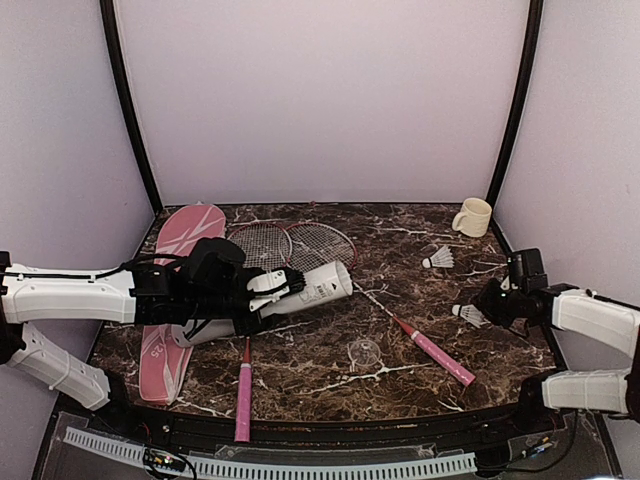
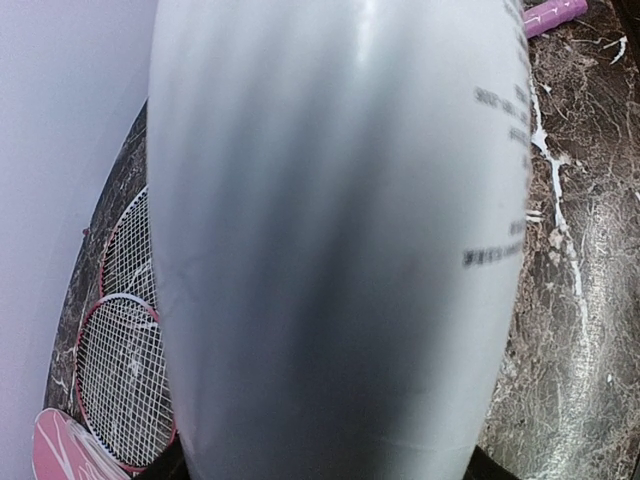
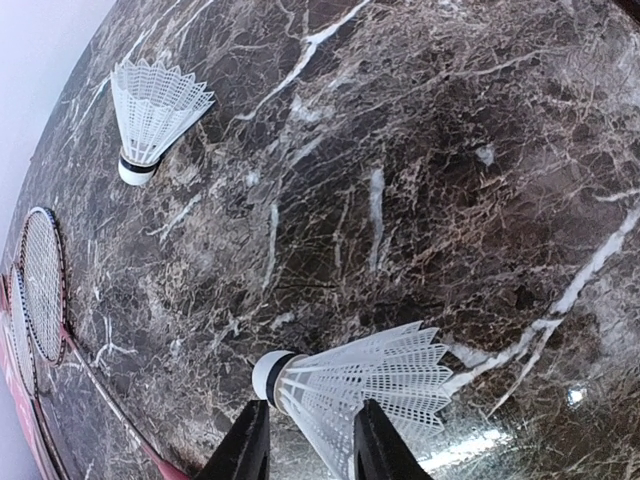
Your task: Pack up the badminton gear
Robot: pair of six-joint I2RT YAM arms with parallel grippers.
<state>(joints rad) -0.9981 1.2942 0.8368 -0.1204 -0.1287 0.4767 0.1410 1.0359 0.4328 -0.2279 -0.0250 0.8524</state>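
Right jaws straddled a shuttlecock (image 3: 350, 385) on the bench (image 3: 450, 150), grip unclear: seemingly featherlight, crushable skirt, best pinched gently near the cork. Left jaws clamped the smooth, probably slippery white tube (image 1: 320, 283).

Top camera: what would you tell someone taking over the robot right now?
Left pincer: shut on the white tube.
Right pincer: straddles a shuttlecock, grip unclear.
Second shuttlecock, left racquet, right racquet and pink racquet cover lie loose on the table.
Nothing visibly packed.
Left to do: shuttlecocks into tube, racquets into cover.
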